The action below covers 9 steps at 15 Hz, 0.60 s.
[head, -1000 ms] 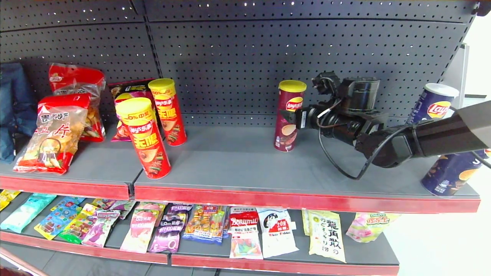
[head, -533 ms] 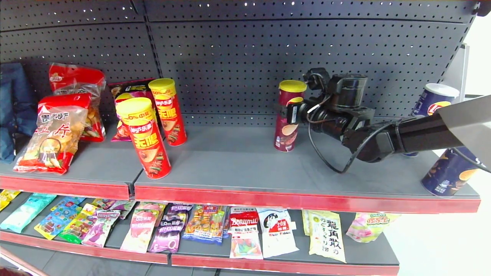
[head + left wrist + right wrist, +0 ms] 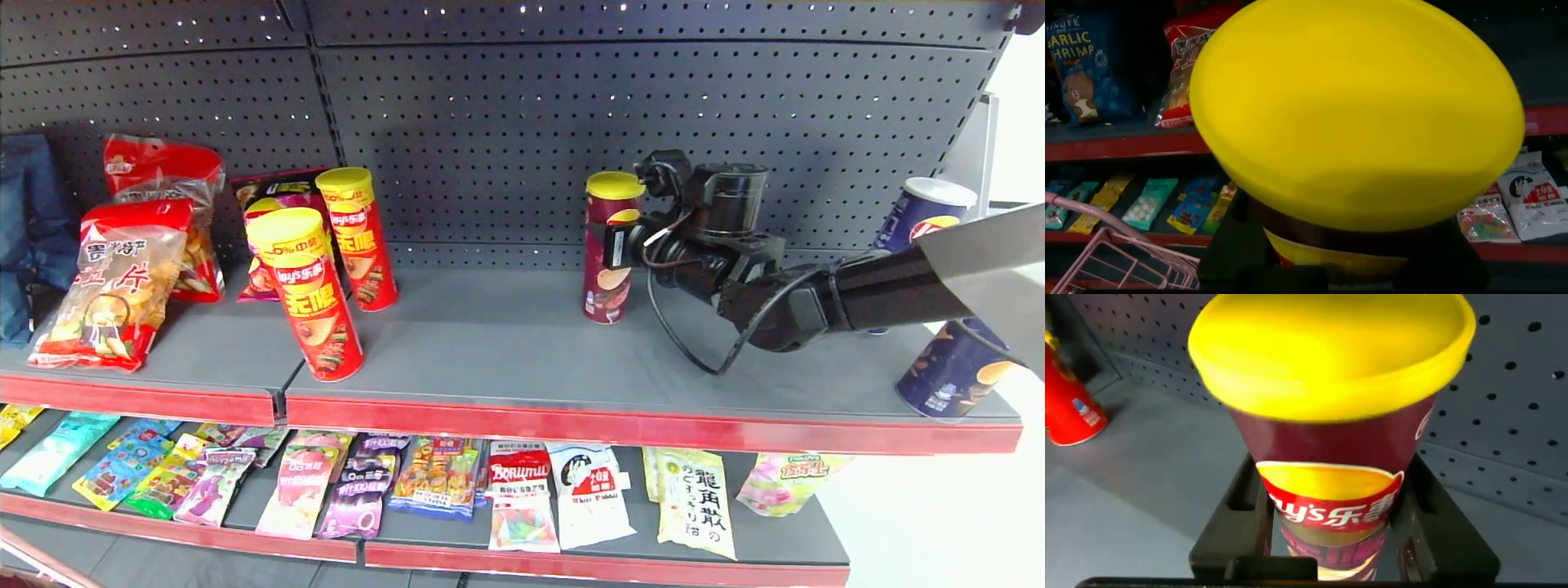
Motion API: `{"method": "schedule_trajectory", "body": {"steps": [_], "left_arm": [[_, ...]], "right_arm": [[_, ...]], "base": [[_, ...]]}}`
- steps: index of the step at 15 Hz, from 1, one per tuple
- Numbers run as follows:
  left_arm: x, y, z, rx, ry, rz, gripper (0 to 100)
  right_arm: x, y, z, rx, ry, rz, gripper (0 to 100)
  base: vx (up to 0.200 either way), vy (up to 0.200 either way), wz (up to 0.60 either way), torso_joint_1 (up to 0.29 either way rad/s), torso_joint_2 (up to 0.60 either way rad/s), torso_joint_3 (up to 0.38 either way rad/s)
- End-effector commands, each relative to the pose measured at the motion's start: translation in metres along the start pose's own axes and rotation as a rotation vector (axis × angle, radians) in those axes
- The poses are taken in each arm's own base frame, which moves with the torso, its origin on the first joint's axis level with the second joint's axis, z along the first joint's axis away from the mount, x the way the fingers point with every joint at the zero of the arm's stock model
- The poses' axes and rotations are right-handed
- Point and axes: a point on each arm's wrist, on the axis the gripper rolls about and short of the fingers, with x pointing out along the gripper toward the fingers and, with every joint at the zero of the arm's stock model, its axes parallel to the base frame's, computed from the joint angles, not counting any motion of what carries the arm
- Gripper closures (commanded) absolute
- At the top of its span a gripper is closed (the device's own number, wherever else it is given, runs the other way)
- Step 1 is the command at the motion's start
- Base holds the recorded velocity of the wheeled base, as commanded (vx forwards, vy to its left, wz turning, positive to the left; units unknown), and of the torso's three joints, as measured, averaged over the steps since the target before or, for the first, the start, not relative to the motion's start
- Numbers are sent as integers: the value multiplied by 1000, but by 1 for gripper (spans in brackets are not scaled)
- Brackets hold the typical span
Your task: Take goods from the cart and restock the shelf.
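**Gripping one can on the shelf, holding another near the cart**

Clenched with the right gripper [image 3: 614, 245] on the maroon can [image 3: 606, 287], fingers pressed to both sides of the body just under the yellow lid [image 3: 614, 184]. Set upright, base down on the grey shelf [image 3: 506, 343], toward the back and near the pegboard wall [image 3: 571, 106]. Reached along the right arm [image 3: 882, 286] from 4 o'clock, with a black cable [image 3: 694, 351] looping below the wrist.

At 9 o'clock of the maroon can, well apart: a front red can [image 3: 309, 302] close to the shelf's edge. At 1 o'clock of that one, near it: a back red can [image 3: 361, 241]. Farther out at 9 o'clock: red snack bags [image 3: 114, 286], one in front and one behind.

At 3 o'clock of the maroon can, by the back wall: a blue can [image 3: 922, 214]. At 4 o'clock, at the shelf's front corner and partly hidden by the arm: another blue can [image 3: 951, 371].

At 6 o'clock, down on the lower shelf [image 3: 604, 567]: a row of flat candy packets [image 3: 441, 478].

Grasped in the left gripper [image 3: 1331, 265]: a second can [image 3: 1355, 114], fingers on either side of its dark body beneath a wide yellow top. Near it, the wire rim of the pink cart [image 3: 1102, 245]. Beyond both, red-edged shelving [image 3: 1127, 147] with bags and packets.
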Motion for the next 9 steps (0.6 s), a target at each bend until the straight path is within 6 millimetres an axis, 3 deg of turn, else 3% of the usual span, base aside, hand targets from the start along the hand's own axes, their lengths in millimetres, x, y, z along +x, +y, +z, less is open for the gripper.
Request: {"method": "schedule_trajectory", "body": {"steps": [1,5,9], "left_arm": [[0,0,-1,0,2,0,100],[1,-1,-5,-2,15,-2,100],[2,-1,-5,-2,18,-4,100]], "right_arm": [[-17,13,17,0,-27,-11,100],[-61,38,38,33,-54,-61,100],[-89,43,29,32,-14,-128,100]], "base": [[0,0,0,0,0,0],[0,0,0,0,0,0],[0,0,0,0,0,0]]}}
